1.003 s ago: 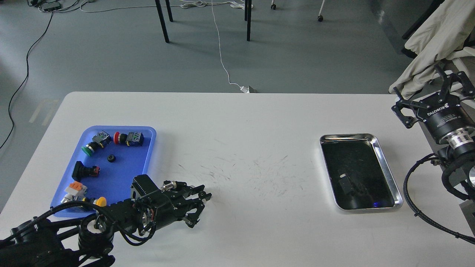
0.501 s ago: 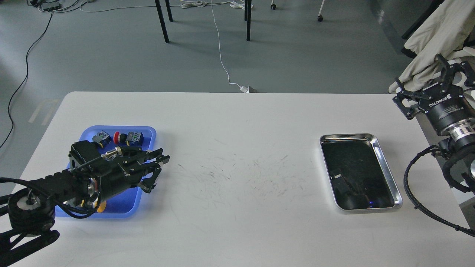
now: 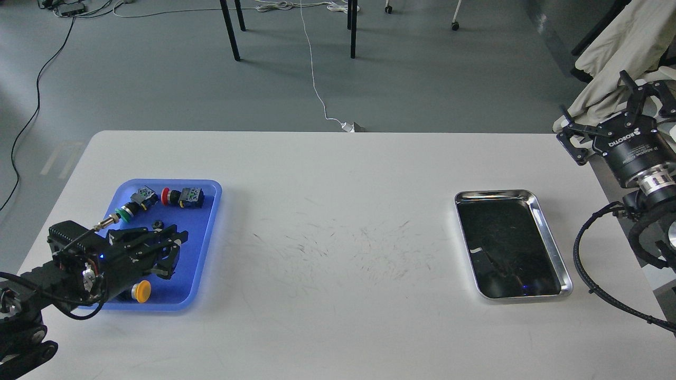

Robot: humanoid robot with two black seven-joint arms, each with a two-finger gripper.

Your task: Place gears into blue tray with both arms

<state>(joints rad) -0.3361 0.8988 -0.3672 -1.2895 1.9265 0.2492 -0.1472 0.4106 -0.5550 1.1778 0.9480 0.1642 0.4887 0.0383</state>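
The blue tray (image 3: 203, 248) lies on the left of the white table. One small black gear (image 3: 157, 225) sits in its middle, just beyond my left gripper. My left gripper (image 3: 176, 254) hangs low over the tray's near half, pointing right, nearly closed, with nothing seen between its fingers. The arm behind it covers the tray's left side. My right gripper (image 3: 594, 97) is raised at the far right, off the table's edge and in front of a beige cloth, open and empty. No other gear shows.
Colour-capped push-buttons lie in the blue tray: green (image 3: 125, 212), red (image 3: 171, 196) and yellow (image 3: 140, 291). A shiny steel tray (image 3: 545, 224) sits on the right of the table. A beige cloth (image 3: 612, 58) hangs over something at the far right.
My left arm has swung back and to the left, from the table to the right of the blue tray to over the tray's near half. My right gripper has risen slightly.
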